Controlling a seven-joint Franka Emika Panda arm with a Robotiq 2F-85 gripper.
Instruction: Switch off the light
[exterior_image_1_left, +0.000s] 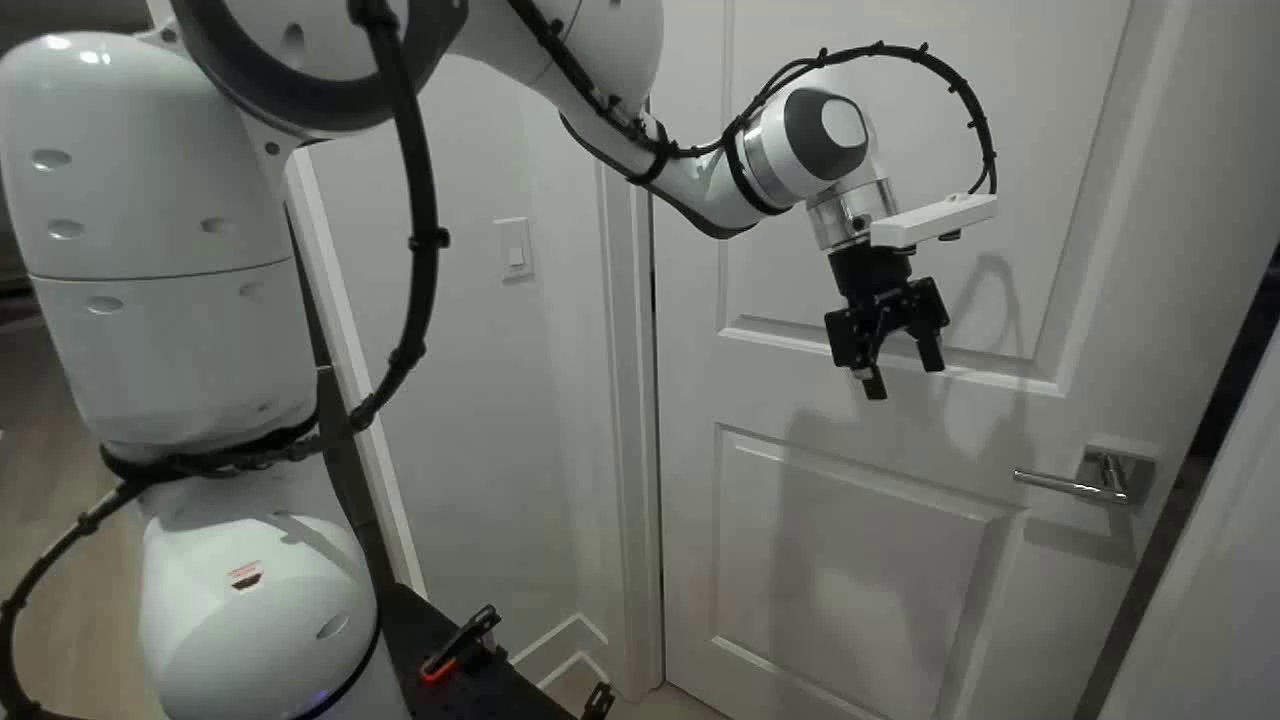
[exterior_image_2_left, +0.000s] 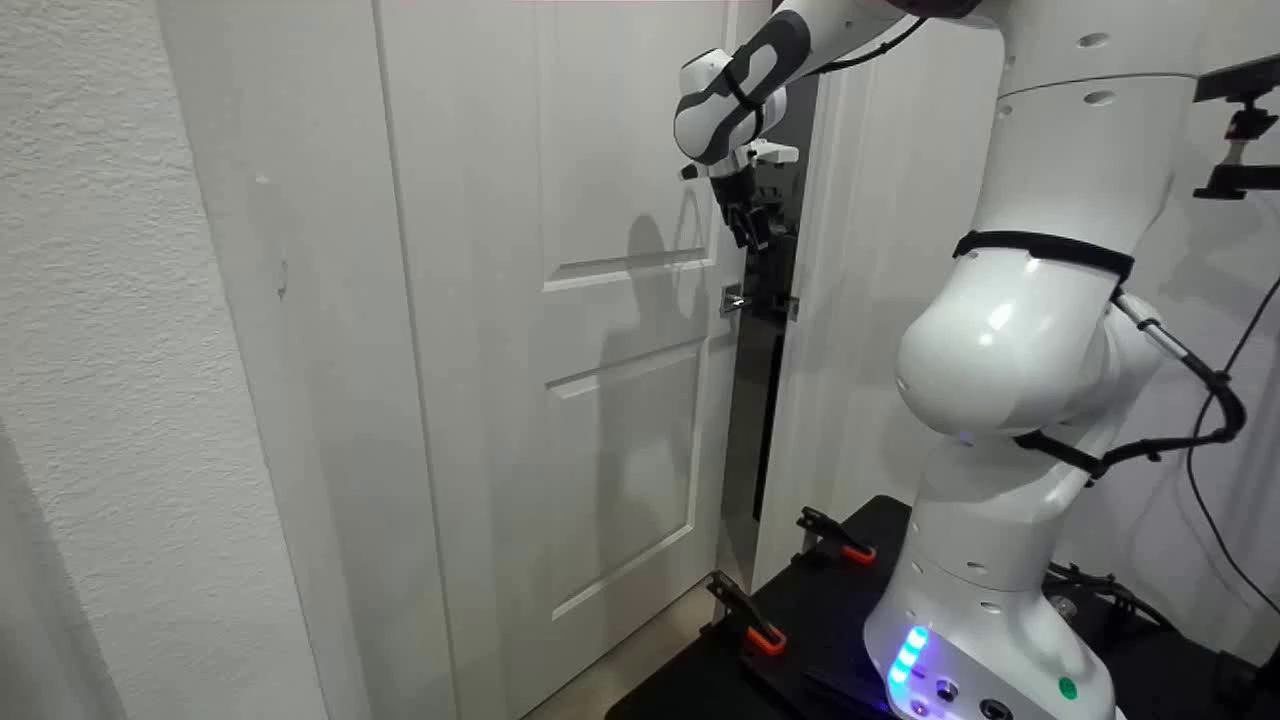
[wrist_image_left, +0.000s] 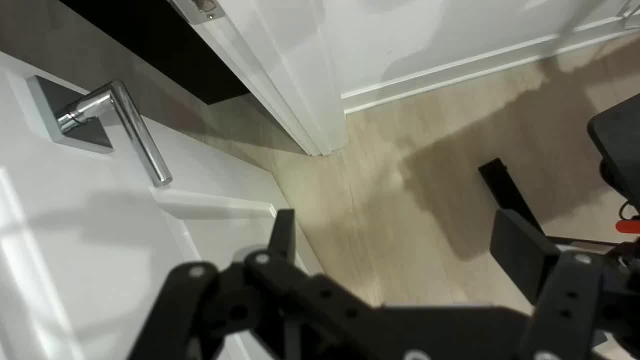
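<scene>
I log a white panelled door (exterior_image_1_left: 870, 470), ajar, near the gripper (exterior_image_1_left: 902, 375). Its silver lever handle (exterior_image_1_left: 1112, 487) sits lower than the gripper. On my wrist feed, pale wood floor (wrist_image_left: 360, 200) beneath the gripper. Lower than it, well apart: black table (exterior_image_2_left: 685, 690), two black-and-orange clamps (exterior_image_2_left: 740, 605) at the table's edge.

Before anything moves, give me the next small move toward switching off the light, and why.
Probably swing the open end effector toward the white wall switch: it hangs in front of the door, apart from the switch, and the wrist view shows the lever handle but no switch.
</scene>
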